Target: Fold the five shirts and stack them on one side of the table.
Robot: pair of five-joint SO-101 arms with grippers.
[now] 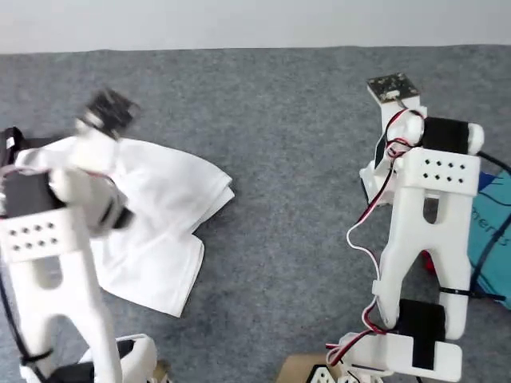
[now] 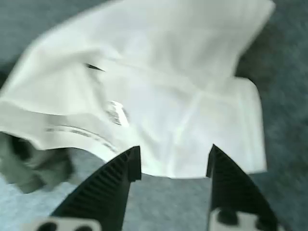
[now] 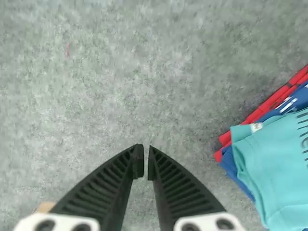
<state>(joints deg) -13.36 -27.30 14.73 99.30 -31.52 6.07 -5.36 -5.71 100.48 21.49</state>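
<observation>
A white shirt lies rumpled and partly folded on the grey table at the left. In the left wrist view the white shirt spreads just beyond my left gripper, which is open with nothing between its fingers. The left arm stands over the shirt's near left part. A stack of folded shirts, teal on top of blue and red, sits at the right edge. My right gripper is shut and empty above bare carpet, beside the stack.
The right arm stands upright between the table's middle and the folded stack. Grey carpet covers the whole table. A brown cardboard piece lies at the front edge.
</observation>
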